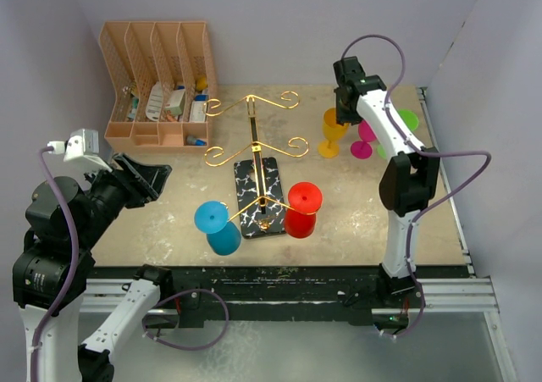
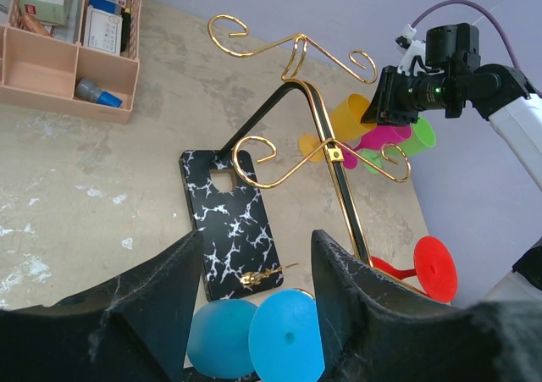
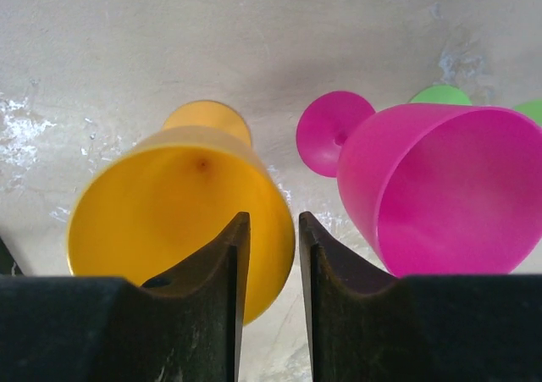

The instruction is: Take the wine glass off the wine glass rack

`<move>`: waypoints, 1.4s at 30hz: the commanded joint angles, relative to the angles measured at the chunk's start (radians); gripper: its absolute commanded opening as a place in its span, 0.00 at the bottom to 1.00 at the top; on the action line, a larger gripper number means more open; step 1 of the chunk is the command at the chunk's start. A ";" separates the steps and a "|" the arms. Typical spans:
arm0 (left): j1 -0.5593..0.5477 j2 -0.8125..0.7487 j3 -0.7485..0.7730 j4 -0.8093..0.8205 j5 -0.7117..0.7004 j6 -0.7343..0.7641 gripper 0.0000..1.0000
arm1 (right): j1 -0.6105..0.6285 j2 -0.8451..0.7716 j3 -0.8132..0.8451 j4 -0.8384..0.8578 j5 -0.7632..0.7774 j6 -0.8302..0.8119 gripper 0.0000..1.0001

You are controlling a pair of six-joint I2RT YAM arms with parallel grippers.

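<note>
In the right wrist view the right fingers (image 3: 212,297) cover the near rim of the yellow glass (image 3: 169,204), so contact there cannot be told. The pink glass (image 3: 440,187) runs off the right edge and hides all but slivers of the green glass (image 3: 440,94). In the left wrist view the left fingers (image 2: 161,306) hide the bowl of the red glass (image 2: 436,268), and the bottom edge cuts the blue glass (image 2: 284,340). From above, the items in the peach organiser (image 1: 113,77) are too small to name, and the lowest hooks of the wine glass rack (image 1: 254,136) vanish behind the hanging glasses.
</note>
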 commanded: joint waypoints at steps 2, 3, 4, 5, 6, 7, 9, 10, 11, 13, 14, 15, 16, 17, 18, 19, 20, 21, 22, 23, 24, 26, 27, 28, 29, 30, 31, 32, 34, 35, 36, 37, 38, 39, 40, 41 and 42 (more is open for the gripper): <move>0.002 0.004 -0.002 0.030 -0.004 0.007 0.58 | -0.006 -0.076 -0.001 0.027 0.059 0.023 0.34; 0.002 0.003 -0.001 0.030 -0.004 0.007 0.58 | -0.006 -0.088 -0.004 0.032 0.064 0.024 0.34; 0.002 0.003 -0.003 0.029 -0.004 0.007 0.57 | -0.006 -0.103 -0.006 0.035 0.068 0.024 0.34; 0.002 0.004 -0.001 0.029 -0.003 0.006 0.57 | -0.006 -0.117 -0.005 0.037 0.068 0.025 0.34; 0.003 0.005 -0.002 0.030 -0.003 0.005 0.57 | -0.006 -0.134 -0.003 0.037 0.068 0.027 0.34; 0.003 0.004 -0.004 0.030 -0.003 0.004 0.57 | -0.006 -0.151 0.003 0.034 0.067 0.027 0.34; 0.002 0.003 -0.006 0.033 -0.001 0.001 0.58 | -0.006 -0.192 0.021 0.021 0.071 0.027 0.34; 0.002 0.004 -0.008 0.034 0.000 -0.001 0.58 | -0.006 -0.219 0.031 0.017 0.080 0.024 0.34; 0.002 0.003 -0.011 0.037 0.001 -0.003 0.58 | -0.006 -0.243 0.045 0.016 0.082 0.015 0.34; 0.002 0.002 -0.015 0.043 0.008 -0.007 0.58 | -0.006 -0.308 0.062 0.003 -0.004 0.008 0.35; 0.002 0.002 -0.015 0.045 0.011 -0.008 0.58 | -0.006 -0.345 0.053 -0.004 -0.085 0.008 0.35; 0.002 0.002 -0.015 0.045 0.012 -0.008 0.58 | -0.006 -0.393 0.034 -0.008 -0.191 0.015 0.35; 0.002 0.003 -0.014 0.046 0.011 -0.008 0.58 | -0.006 -0.442 -0.012 0.004 -0.301 0.032 0.36; 0.002 0.002 -0.014 0.048 0.010 -0.006 0.58 | -0.006 -0.488 -0.055 0.025 -0.403 0.055 0.37; 0.002 0.002 -0.011 0.049 0.008 -0.004 0.58 | -0.006 -0.555 -0.096 0.037 -0.509 0.066 0.38; 0.002 0.004 -0.009 0.048 0.006 0.000 0.58 | -0.006 -0.604 -0.144 0.047 -0.592 0.073 0.39; 0.002 0.005 -0.006 0.048 0.005 0.002 0.58 | -0.006 -0.647 -0.190 0.056 -0.674 0.077 0.41; 0.002 0.007 -0.004 0.047 0.004 0.004 0.58 | -0.006 -0.686 -0.232 0.058 -0.749 0.080 0.42; 0.002 0.007 -0.004 0.046 0.006 0.006 0.58 | -0.006 -0.718 -0.271 0.054 -0.822 0.082 0.42; 0.002 0.008 -0.005 0.046 0.007 0.005 0.58 | -0.006 -0.750 -0.306 0.055 -0.873 0.079 0.42; 0.002 0.008 -0.004 0.047 0.010 0.007 0.58 | -0.005 -0.777 -0.344 0.057 -0.922 0.079 0.42; 0.002 0.007 -0.008 0.047 0.016 0.004 0.58 | 0.002 -0.834 -0.418 0.063 -1.003 0.088 0.43; 0.002 0.006 -0.011 0.045 0.017 0.004 0.58 | 0.015 -0.859 -0.454 0.072 -1.021 0.102 0.43; 0.002 0.004 -0.011 0.043 0.017 0.003 0.58 | 0.026 -0.883 -0.484 0.080 -1.035 0.110 0.43; 0.002 0.002 -0.013 0.041 0.017 0.003 0.58 | 0.036 -0.899 -0.510 0.078 -1.047 0.114 0.43; 0.002 0.000 -0.013 0.038 0.016 0.003 0.58 | 0.043 -0.911 -0.522 0.065 -1.055 0.103 0.43; 0.002 -0.002 -0.012 0.034 0.014 0.002 0.58 | 0.051 -0.923 -0.533 0.049 -1.056 0.097 0.43; 0.002 -0.004 -0.014 0.031 0.010 0.002 0.58 | 0.059 -0.937 -0.553 0.052 -1.056 0.103 0.43; 0.003 -0.007 -0.015 0.024 0.007 0.001 0.58 | 0.075 -0.968 -0.590 0.067 -1.058 0.123 0.43; 0.003 -0.008 -0.016 0.022 0.006 0.002 0.58 | 0.080 -0.979 -0.603 0.066 -1.058 0.129 0.43; 0.002 -0.006 -0.015 0.019 0.006 0.002 0.58 | 0.086 -0.986 -0.614 0.062 -1.064 0.129 0.43; 0.002 -0.006 -0.015 0.017 0.006 0.004 0.58 | 0.097 -0.991 -0.625 0.060 -1.071 0.131 0.42; 0.002 -0.006 -0.015 0.014 0.006 0.006 0.58 | 0.110 -0.998 -0.640 0.058 -1.067 0.135 0.41; 0.002 -0.006 -0.016 0.012 0.006 0.007 0.58 | 0.121 -1.003 -0.649 0.055 -1.063 0.137 0.41; 0.002 -0.006 -0.016 0.010 0.005 0.007 0.58 | 0.131 -1.009 -0.660 0.052 -1.062 0.141 0.40; 0.002 -0.006 -0.016 0.009 0.004 0.008 0.58 | 0.139 -1.016 -0.670 0.054 -1.062 0.146 0.40; 0.002 -0.006 -0.016 0.007 0.002 0.008 0.58 | 0.147 -1.023 -0.677 0.053 -1.060 0.147 0.39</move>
